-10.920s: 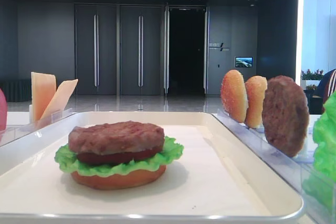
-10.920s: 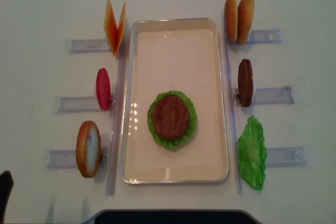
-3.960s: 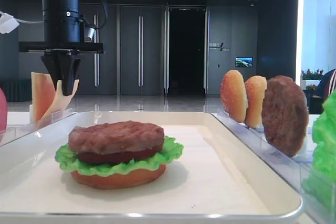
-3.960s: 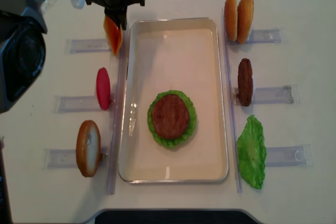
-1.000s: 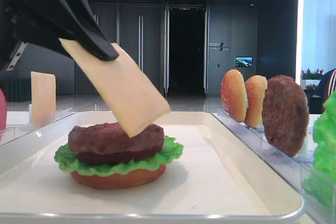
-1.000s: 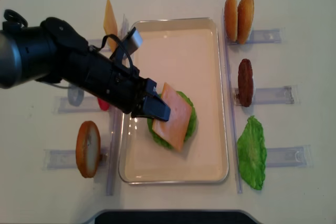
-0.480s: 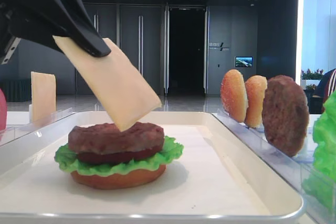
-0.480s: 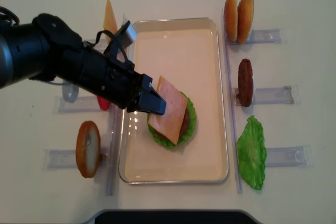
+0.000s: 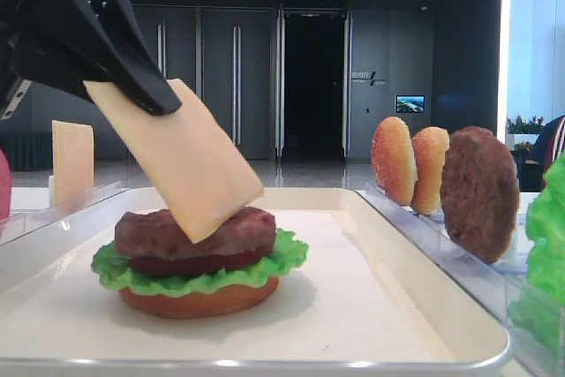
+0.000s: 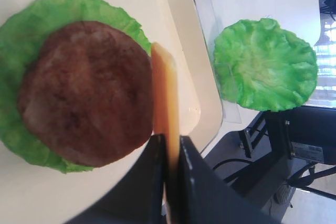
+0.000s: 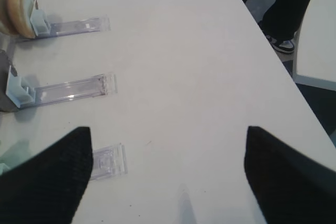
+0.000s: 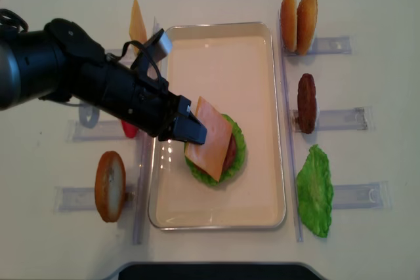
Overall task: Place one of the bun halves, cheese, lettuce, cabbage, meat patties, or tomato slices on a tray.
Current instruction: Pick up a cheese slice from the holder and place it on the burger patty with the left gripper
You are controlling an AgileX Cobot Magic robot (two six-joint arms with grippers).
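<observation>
Low in the frame's centre the meat patty (image 9: pixel 194 231) sits on lettuce (image 9: pixel 199 275) in the tray (image 9: pixel 371 306). Above it the cheese (image 9: pixel 181 161) hangs tilted — upper corner clamped in the left gripper (image 9: pixel 150 94) at upper left, lower corner over the patty. The right gripper (image 11: pixel 168 177) stands apart — empty.

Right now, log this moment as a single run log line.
left gripper: shut on cheese | cheese: tilted over meat patty | stack: on tray | right gripper: open, holding nothing
</observation>
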